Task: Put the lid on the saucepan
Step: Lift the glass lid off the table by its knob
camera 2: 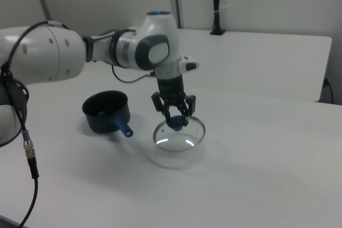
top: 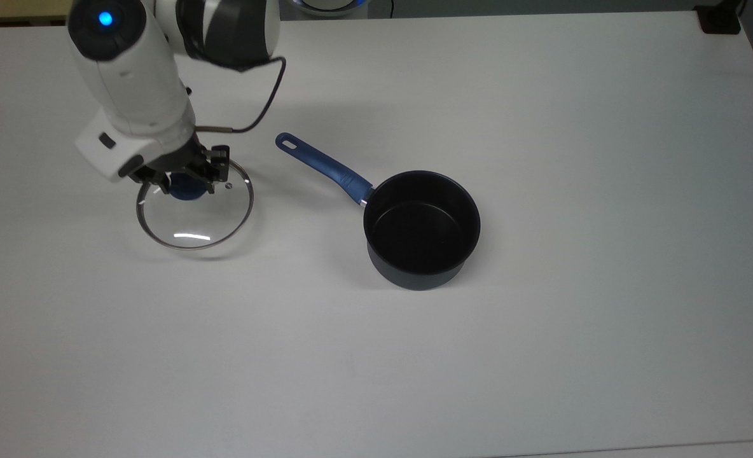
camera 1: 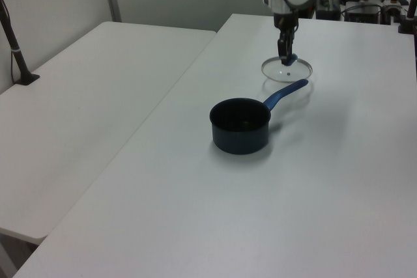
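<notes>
My gripper (top: 186, 180) (camera 1: 286, 56) (camera 2: 175, 118) is shut on the blue knob of the lid (top: 194, 213) (camera 1: 287, 68) (camera 2: 179, 134), a round clear glass disc with a metal rim. The lid hangs level a little above the white table, with its shadow below it in the right view. The saucepan (top: 421, 228) (camera 1: 240, 125) (camera 2: 106, 111) stands open and dark to the top view's right of the lid. Its long blue handle (top: 322, 168) (camera 1: 285, 93) (camera 2: 124, 128) points toward the lid.
The white table (top: 542, 350) stretches wide around the pan. A second white table (camera 1: 78, 115) stands at the left view's left. The arm's cable (top: 255, 114) loops above the pan handle's tip. A black post (camera 2: 215, 4) rises on the far table.
</notes>
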You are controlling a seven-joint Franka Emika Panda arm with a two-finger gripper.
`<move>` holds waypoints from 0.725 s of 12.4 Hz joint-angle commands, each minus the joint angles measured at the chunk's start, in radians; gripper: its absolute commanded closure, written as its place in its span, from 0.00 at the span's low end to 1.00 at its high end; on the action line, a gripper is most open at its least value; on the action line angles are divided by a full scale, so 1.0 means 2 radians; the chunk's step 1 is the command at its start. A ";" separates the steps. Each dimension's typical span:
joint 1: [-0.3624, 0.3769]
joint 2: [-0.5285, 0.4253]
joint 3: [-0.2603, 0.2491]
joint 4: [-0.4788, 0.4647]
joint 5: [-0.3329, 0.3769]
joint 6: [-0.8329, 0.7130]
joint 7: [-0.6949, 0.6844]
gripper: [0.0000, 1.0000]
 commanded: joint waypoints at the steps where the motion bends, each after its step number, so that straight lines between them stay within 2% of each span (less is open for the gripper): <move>1: 0.009 -0.012 0.005 0.030 0.008 -0.029 0.025 0.68; 4: 0.056 -0.015 0.006 0.059 0.029 -0.074 0.043 0.69; 9: 0.163 -0.015 0.006 0.068 0.030 -0.083 0.132 0.69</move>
